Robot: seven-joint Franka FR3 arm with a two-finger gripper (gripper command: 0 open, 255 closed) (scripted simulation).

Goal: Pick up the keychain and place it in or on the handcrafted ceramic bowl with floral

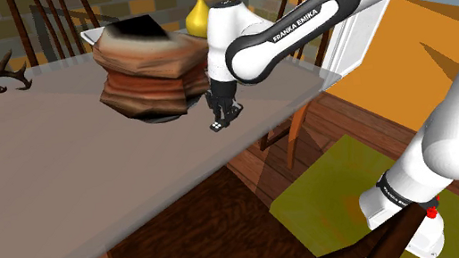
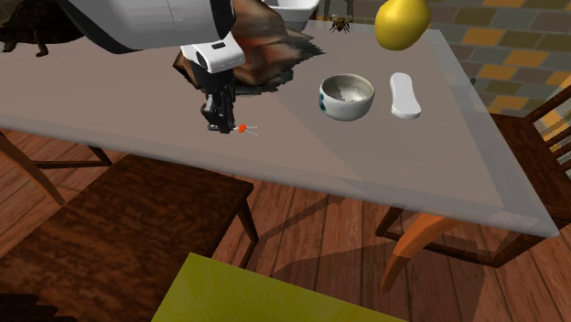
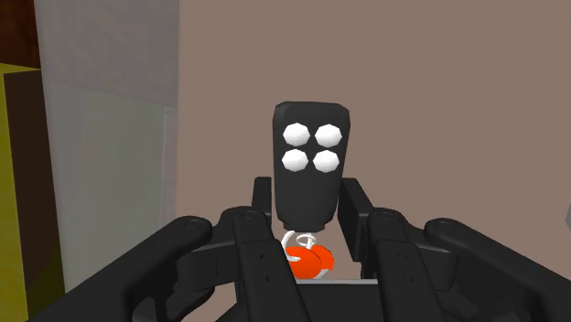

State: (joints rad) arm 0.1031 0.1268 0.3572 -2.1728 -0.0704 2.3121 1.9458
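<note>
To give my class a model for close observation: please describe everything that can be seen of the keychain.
The keychain is a flat black fob, oblong with rounded corners, with four white buttons in a square on its face. At one end a small white ring links it to a glossy orange-red tag. It is face up, low over the greyish table near its edge. Whether it rests there or is just lifted cannot be told. The black gripper clasps the fob's ring end, one finger against each long side.

Tabletop (image 2: 110,101) smooth, semi-glossy; floor (image 2: 311,229) wood planks; bowl (image 2: 343,111) glossy glaze; keychain (image 3: 311,174) fob matt blk.
</note>
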